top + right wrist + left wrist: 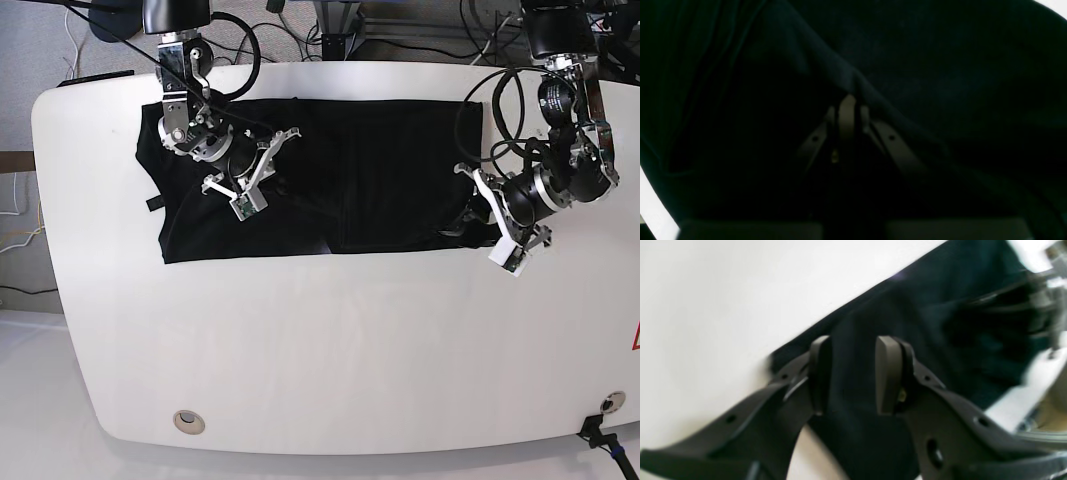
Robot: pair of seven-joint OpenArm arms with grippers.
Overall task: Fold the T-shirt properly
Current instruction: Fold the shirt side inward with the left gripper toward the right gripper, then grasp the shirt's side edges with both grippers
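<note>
The black T-shirt [380, 170] lies spread across the far half of the white table [320, 350], its front edge running roughly straight. My right gripper [272, 178] is over the shirt's left part. In the right wrist view my right gripper [848, 100] is shut on a raised ridge of the dark T-shirt [940, 66]. My left gripper [463, 215] is at the shirt's right edge. In the left wrist view my left gripper [853, 373] stands open, the fingers [888, 373] apart, with the T-shirt [923, 313] lying beneath them, not pinched.
Cables [400, 45] and arm bases crowd the table's far edge. A round grommet [186, 421] sits near the front left corner. A red sticker [635, 340] shows at the right edge. White tabletop [723, 306] lies beside the shirt's edge.
</note>
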